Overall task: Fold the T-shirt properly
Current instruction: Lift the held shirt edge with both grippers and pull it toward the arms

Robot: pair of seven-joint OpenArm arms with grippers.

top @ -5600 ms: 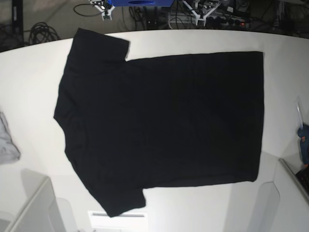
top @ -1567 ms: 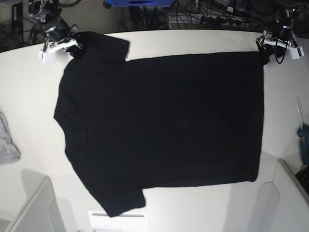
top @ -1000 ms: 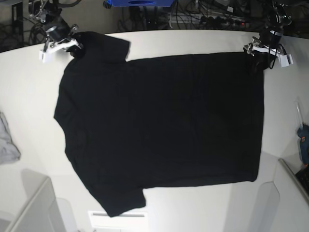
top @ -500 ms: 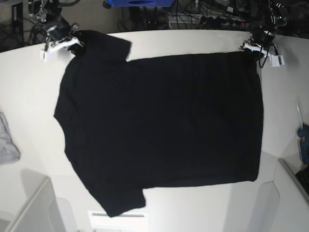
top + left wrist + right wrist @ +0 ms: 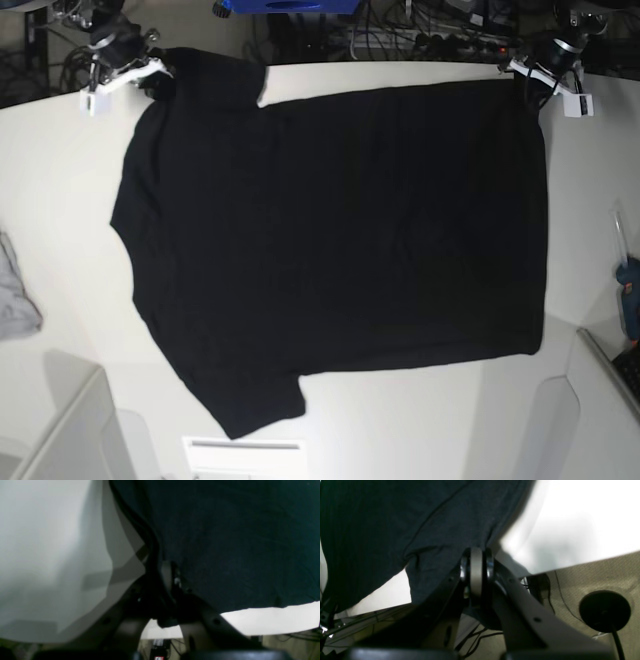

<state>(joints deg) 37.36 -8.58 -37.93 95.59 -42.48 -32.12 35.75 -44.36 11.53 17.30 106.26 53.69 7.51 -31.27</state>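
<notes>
White table (image 5: 60, 180) is carrying the T-shirt (image 5: 340, 220), spread out with its far edge lifted, plain side up. Left gripper (image 5: 545, 75) is pinching the far hem corner, fingers clamped on cloth; right gripper (image 5: 125, 70) is clamping the far sleeve likewise. Uneven lifting would probably pull fabric free or skew the fold. No containers are showing; a grey cloth (image 5: 12, 290) is lying apart.

Plain black T-shirt (image 5: 340, 230) on a white table (image 5: 60, 190).
</notes>
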